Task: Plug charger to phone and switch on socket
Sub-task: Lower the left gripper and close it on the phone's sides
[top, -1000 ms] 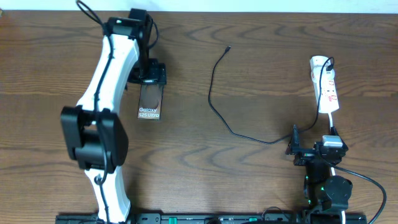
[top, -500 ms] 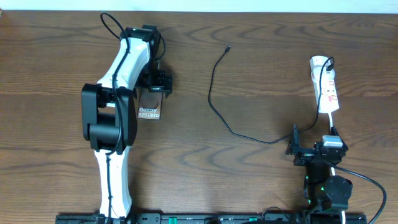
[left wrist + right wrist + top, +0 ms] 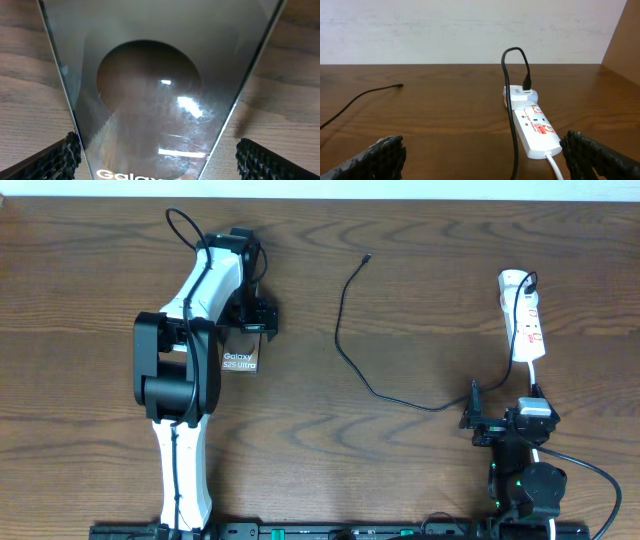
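The phone [image 3: 240, 360], a dark slab with white "Galaxy S25 Ultra" lettering, lies flat at the left. My left gripper [image 3: 253, 320] hovers over its far end, open. In the left wrist view the phone [image 3: 150, 90] fills the space between the two fingers, and my left gripper [image 3: 161, 160] straddles it without closing. The charger [image 3: 342, 330] runs as a thin black cable from its free tip [image 3: 368, 257] to the socket [image 3: 526, 315], a white strip at the right. My right gripper [image 3: 505, 408] stands open just short of the socket [image 3: 534, 127], with the charger [image 3: 509, 105] passing below its fingers.
A white adapter with a black plug [image 3: 526, 85] sits at the socket's far end. The strip's white cord [image 3: 555, 165] leads back toward my right arm. A pale wall runs along the table's far edge.
My left arm has swung its elbow to the right and the gripper has come a little nearer along the phone's far end. The phone, the cable and the right arm have stayed put.
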`<state>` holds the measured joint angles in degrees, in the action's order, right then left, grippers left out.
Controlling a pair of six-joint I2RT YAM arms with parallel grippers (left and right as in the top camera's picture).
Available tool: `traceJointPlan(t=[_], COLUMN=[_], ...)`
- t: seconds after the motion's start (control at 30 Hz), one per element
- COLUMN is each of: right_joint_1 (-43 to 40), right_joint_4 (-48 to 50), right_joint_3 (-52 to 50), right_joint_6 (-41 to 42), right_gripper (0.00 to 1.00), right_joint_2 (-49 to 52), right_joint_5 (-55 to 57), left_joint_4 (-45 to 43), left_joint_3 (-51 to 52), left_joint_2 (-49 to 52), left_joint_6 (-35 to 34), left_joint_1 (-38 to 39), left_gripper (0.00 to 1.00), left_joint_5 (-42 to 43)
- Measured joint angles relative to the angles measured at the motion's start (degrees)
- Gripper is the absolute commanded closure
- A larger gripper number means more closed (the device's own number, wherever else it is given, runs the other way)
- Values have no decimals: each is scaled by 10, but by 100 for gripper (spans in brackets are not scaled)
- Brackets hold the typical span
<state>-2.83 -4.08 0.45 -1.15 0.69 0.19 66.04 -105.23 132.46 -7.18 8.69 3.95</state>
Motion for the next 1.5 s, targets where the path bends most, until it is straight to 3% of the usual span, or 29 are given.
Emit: traceJointPlan(t=[1.2,1.5], right_joint_1=[0,0], right_joint_4=[0,0], right_joint_3=[0,0], right_joint_6=[0,0], right_gripper=[1,1], right_joint_2=[0,0], right_joint_5=[0,0], left_joint_4=[-49,-60], left_joint_3=[51,51], left_joint_2=[-19,-20], left_joint_6=[9,11], left_joint_1=[-4,-11], left_gripper=[1,16], left_joint_5=[7,4])
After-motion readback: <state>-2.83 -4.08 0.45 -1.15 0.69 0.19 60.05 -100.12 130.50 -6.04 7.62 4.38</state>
